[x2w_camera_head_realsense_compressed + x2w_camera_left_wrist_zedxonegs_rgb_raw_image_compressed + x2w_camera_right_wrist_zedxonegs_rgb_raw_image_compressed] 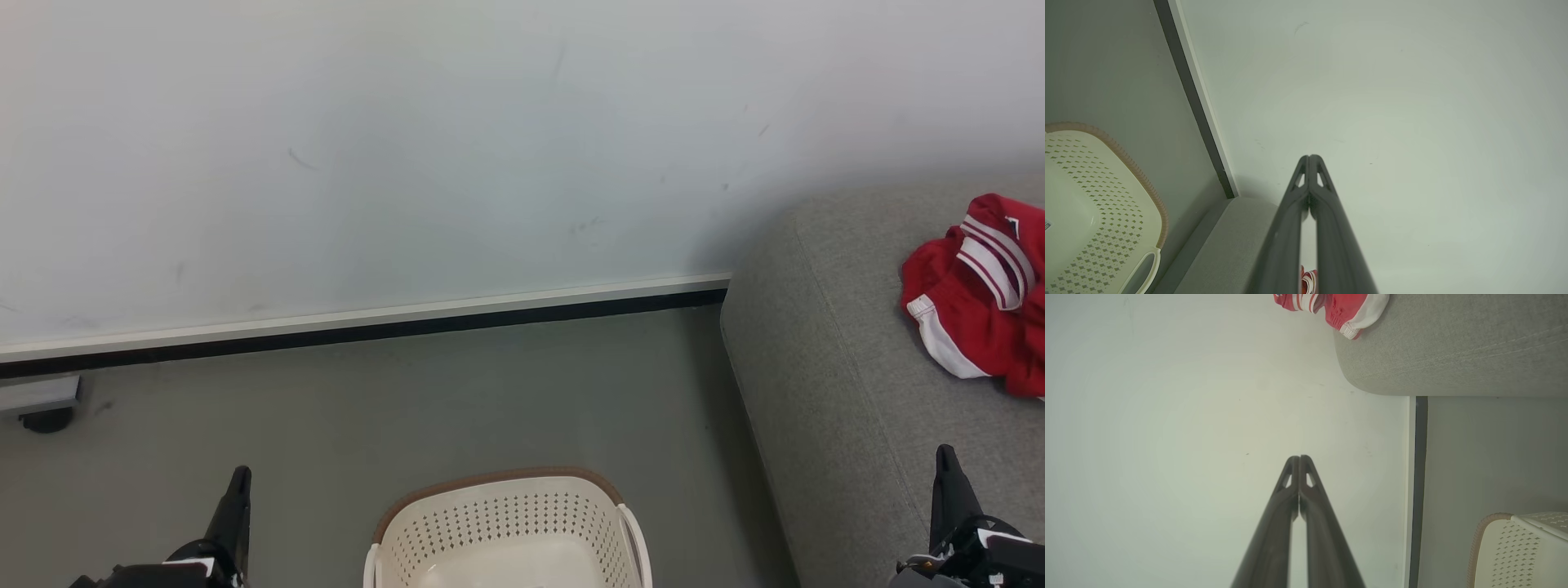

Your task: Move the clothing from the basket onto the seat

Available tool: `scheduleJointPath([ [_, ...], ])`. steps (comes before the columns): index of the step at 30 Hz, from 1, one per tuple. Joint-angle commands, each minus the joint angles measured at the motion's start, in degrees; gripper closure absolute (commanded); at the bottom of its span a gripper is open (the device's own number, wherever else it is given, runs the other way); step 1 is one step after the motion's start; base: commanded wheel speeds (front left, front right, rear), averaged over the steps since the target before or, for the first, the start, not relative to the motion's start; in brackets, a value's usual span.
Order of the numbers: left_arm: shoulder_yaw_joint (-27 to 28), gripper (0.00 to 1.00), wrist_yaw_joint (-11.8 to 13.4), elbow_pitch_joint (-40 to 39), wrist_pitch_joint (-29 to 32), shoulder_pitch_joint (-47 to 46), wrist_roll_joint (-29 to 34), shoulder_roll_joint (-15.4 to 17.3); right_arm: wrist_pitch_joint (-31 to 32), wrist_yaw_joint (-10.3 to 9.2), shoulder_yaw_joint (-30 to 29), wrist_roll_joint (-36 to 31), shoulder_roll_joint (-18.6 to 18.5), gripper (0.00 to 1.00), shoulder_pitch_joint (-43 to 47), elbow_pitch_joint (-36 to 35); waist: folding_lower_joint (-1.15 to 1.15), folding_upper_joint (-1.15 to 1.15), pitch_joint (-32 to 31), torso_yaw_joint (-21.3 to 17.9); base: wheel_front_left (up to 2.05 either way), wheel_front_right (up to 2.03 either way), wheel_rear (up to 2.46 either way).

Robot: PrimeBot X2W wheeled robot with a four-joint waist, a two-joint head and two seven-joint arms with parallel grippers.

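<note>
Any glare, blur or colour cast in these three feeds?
Head view: even light, no glare, soft shadow on the wall above the seat. Left wrist view: greenish cast, left pincer soft up close. Right wrist view: same cast, clothing in focus.

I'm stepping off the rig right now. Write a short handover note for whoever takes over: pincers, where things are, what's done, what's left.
Both shut and empty: the left pincer is low, left of the basket; the right pincer is over the seat.
The clothing lies in a red-and-white heap on the seat.
The basket stands on the floor between the arms, and the part in view holds no clothing.
Done: clothing on the seat.
Left: check the basket's near end, which the frame cuts off.
</note>
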Motion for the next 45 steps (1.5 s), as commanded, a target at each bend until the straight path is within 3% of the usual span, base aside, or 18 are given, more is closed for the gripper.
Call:
scheduleJointPath([
  [1,0.25,1.00,-0.41,0.09,0.19,0.03,-0.45,-0.03,-0.26,0.02,0.17,0.16,-0.46,1.00,-0.13,-0.19,0.00,0.00,0.00,0.00,0.00,0.00,0.00],
  [45,0.24,1.00,-0.41,0.08,0.18,0.04,-0.46,-0.03,-0.29,0.02,0.26,0.14,-0.54,1.00,-0.14,-0.22,0.00,0.00,0.00,0.00,0.00,0.00,0.00],
])
